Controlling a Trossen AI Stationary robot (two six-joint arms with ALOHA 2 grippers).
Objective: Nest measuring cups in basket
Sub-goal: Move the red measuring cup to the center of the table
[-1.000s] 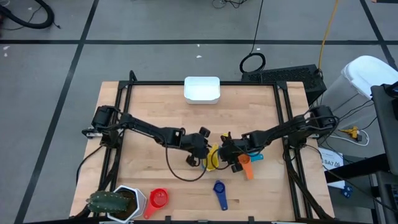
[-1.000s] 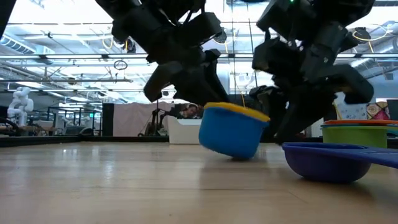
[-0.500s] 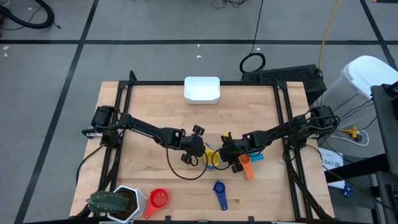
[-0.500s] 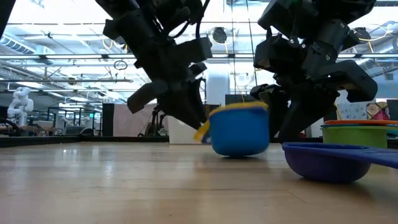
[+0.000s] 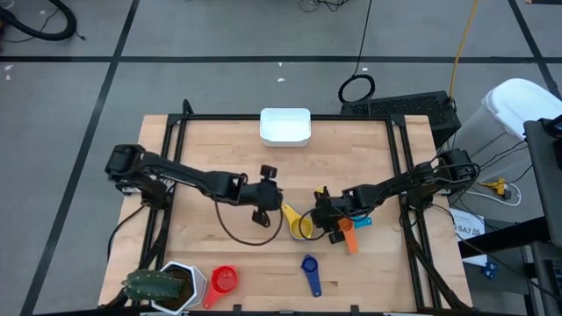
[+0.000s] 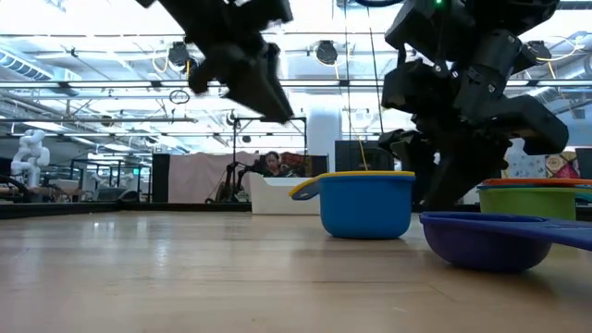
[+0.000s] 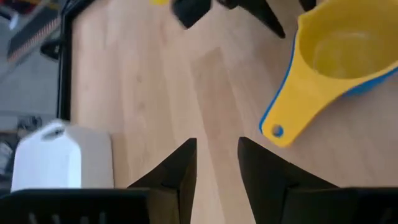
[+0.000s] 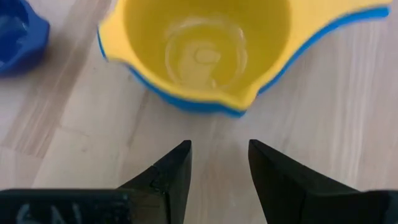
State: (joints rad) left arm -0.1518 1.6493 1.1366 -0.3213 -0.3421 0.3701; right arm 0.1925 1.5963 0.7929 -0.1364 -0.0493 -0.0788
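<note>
The yellow cup nested in a blue cup (image 5: 301, 226) stands upright on the table (image 5: 202, 158) near its middle, its flat yellow handle (image 7: 292, 118) pointing far-left toward the left arm. It looks like thin, stiff, light plastic with a smooth, probably slippery wall, so a sideways nudge would likely tip or skate it. I judge the handle or the rim wall the best places to pinch, with 1 finger inside and 1 outside.

Just right of it sit the orange cup (image 5: 346, 230) and a green cup (image 6: 535, 199) under it, with a bit of light blue beside them. A dark blue cup (image 5: 309, 266) lies nearer, and a red cup (image 5: 224, 281) at the near-left beside the white hexagonal pot (image 5: 180, 285). The basket (image 5: 284, 126) stands at the far edge, well apart from all the cups, holding none that I can see.

The right tool (image 8: 217, 165) hovers just right of the nested pair, fingers parted and holding nothing. The left tool (image 7: 214, 168) is raised to the left of the handle, likewise parted and free of any cup.
</note>
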